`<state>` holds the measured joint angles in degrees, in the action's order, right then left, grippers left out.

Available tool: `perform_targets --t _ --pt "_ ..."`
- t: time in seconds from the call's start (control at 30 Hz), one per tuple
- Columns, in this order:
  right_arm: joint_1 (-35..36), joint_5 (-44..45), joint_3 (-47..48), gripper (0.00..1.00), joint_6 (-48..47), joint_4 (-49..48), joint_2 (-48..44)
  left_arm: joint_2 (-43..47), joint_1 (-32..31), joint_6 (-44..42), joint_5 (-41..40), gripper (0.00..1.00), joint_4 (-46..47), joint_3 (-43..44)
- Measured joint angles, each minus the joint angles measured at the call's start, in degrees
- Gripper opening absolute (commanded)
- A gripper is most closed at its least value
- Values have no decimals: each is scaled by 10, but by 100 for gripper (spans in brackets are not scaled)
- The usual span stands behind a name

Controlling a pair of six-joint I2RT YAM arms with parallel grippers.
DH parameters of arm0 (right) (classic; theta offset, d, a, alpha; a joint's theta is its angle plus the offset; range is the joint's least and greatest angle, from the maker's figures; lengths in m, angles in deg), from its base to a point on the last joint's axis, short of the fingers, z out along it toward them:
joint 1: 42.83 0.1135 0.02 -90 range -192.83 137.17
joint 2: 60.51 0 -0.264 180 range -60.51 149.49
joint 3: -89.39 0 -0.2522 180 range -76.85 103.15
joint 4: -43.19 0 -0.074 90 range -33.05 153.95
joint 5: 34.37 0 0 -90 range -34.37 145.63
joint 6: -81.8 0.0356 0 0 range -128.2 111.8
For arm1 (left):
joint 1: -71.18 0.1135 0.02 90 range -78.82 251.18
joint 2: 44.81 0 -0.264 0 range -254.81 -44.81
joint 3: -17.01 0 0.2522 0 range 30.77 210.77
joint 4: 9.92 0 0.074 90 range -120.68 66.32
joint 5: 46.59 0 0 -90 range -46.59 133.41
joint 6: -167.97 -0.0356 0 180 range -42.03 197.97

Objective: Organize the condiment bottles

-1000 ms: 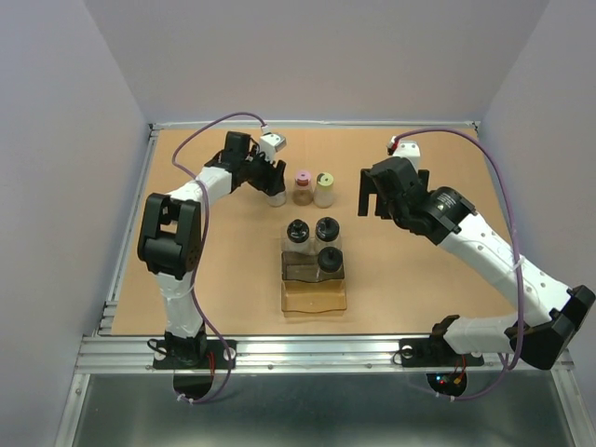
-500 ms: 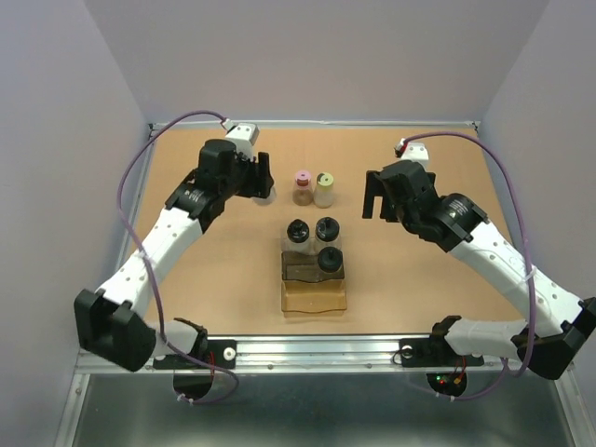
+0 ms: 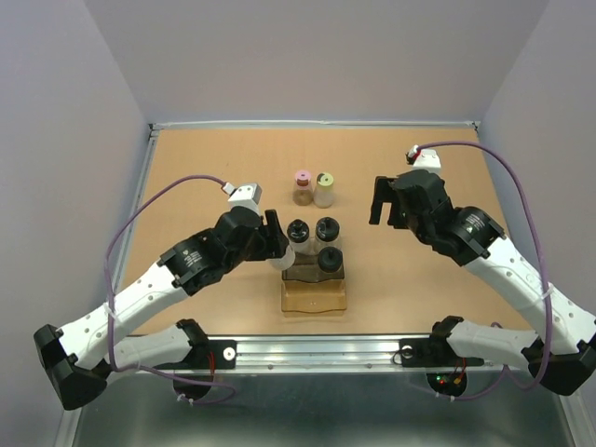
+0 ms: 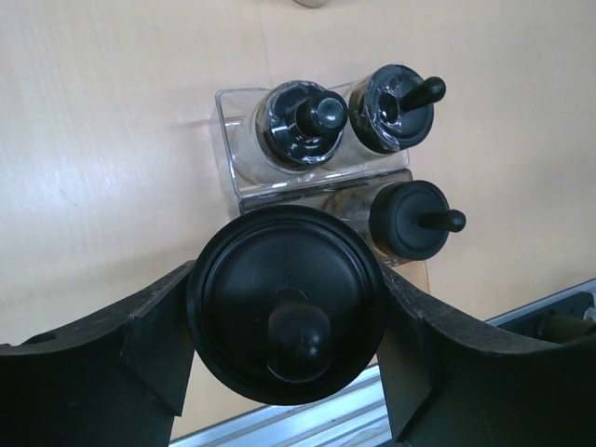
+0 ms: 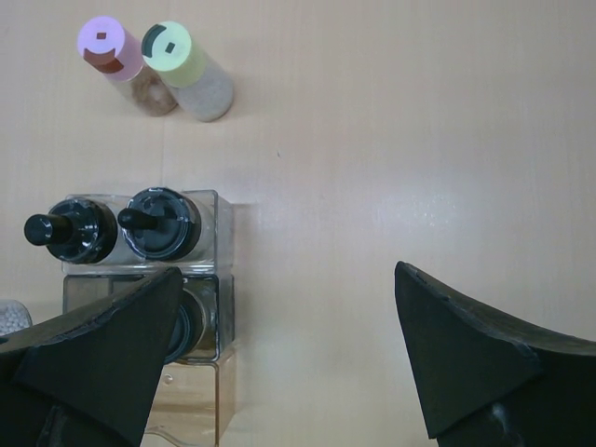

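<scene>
My left gripper (image 3: 277,244) is shut on a clear bottle with a black knobbed cap (image 4: 287,303) and holds it just left of the brown-tinted tray (image 3: 315,296). Three black-capped bottles stand in the tray: two at the back (image 3: 298,230) (image 3: 327,228) and one at the right of the middle row (image 3: 329,260). The pink-capped bottle (image 3: 303,185) and the yellow-green-capped bottle (image 3: 324,187) stand side by side on the table behind the tray. My right gripper (image 3: 386,199) is open and empty, right of the tray, above the table.
The tray's front compartments (image 5: 191,396) hold nothing. The metal rail (image 3: 307,351) runs along the table's near edge. Grey walls enclose the table on three sides.
My left arm has come forward from the back of the table toward the tray's left side, carrying the black-capped bottle. My right arm has drifted slightly right.
</scene>
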<state>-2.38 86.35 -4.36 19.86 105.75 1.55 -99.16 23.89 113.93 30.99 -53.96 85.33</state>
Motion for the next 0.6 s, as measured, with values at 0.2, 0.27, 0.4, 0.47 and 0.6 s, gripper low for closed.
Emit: perform_targets --t 0.2,0.27,0.4,0.47,0.6 --pt "0 -4 -13 100 0 -4 -7 -28 -85 69 -69 0 11 -14" --pt "0 -6 -24 100 0 -4 -13 -59 -110 90 -95 0 18 -14" --pt "0 -8 -40 100 1 -4 -24 -97 -128 118 -136 0 26 -17" --pt "0 -9 -41 100 2 -4 -26 -106 -132 126 -153 0 33 -17" --pt "0 -10 -42 100 3 -4 -29 -132 -143 142 -193 0 47 -17"
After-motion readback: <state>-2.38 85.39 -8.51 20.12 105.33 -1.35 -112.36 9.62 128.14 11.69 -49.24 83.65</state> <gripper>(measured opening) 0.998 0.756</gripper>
